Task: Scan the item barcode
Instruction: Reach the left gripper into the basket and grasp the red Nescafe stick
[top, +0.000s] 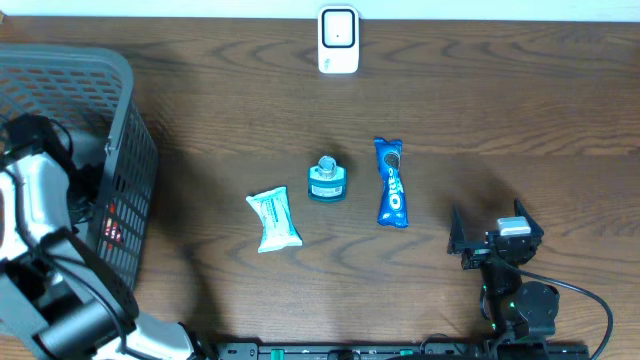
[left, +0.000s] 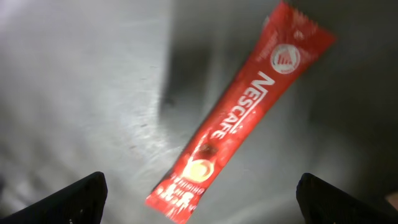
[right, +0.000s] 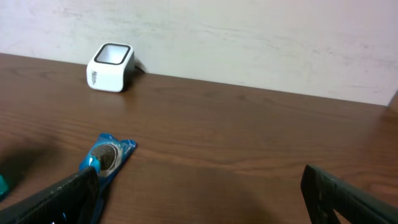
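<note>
Hanging inside the grey basket (top: 132, 150), the left claw (left: 200, 193) has its two fingers spread wide and holds nothing; under it, on the basket floor, lies a red Nescafe stick (left: 239, 115); the near end of the stick is between the two fingertips, and the stick runs slanted away from the claw toward its right side; no finger touches it. Over at the near edge of the wooden table (top: 520, 100), well apart from the basket, the right claw (right: 199, 180) is also fully open and empty; ahead of it and to its left lies a blue Oreo packet (right: 107, 155); far ahead, at the far edge of the table, stands the white scanner (right: 110, 67); farther to the left of this claw than the Oreo packet are a small teal jar (top: 326, 180) and a white and teal packet (top: 272, 220), each apart from the others.
</note>
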